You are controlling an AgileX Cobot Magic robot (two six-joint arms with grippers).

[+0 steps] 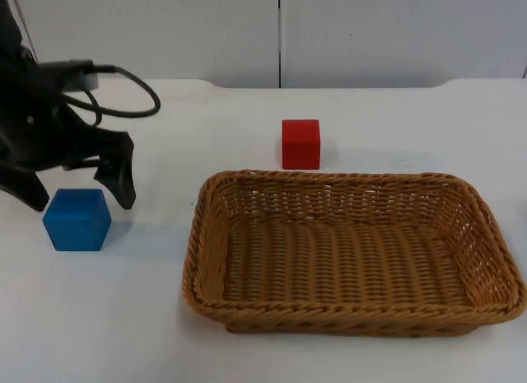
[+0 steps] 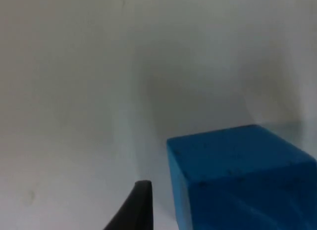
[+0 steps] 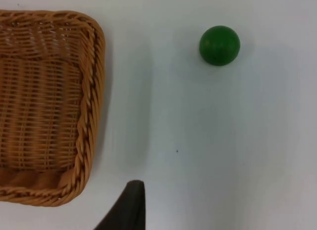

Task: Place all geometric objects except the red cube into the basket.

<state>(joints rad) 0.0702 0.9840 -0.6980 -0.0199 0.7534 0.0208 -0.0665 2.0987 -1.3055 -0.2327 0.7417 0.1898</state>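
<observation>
The left end effector (image 1: 78, 198) is seen in the top view poised just behind the solid blue cube (image 1: 77, 219), its two black fingers (image 1: 120, 170) spread wide, one to either side of the cube's rear edge and neither closed on it. In the left wrist view the same blue cube (image 2: 237, 178) is seen close ahead, with one black fingertip (image 2: 136, 207) beside it and a gap of white surface (image 2: 74, 91) between the two. Nothing is held.

Of the right end effector, one dark fingertip (image 3: 130, 205) is seen in the right wrist view, above bare surface between the basket's corner and a small green ball (image 3: 219, 45); its fingers are spread. That arm is judged to be waiting.

Further out, the rectangular woven wicker basket (image 1: 346, 313) lies empty on the white surface (image 1: 395, 119), well apart from the blue cube. The solid red cube (image 1: 300, 143) stands just behind the basket's far rim, outside it, where it is meant to be left.

The task is judged barely begun: nothing has been placed in the basket. The blue cube is about to be grasped, and the green ball, lying apart from the basket's edge, is yet to be collected.
</observation>
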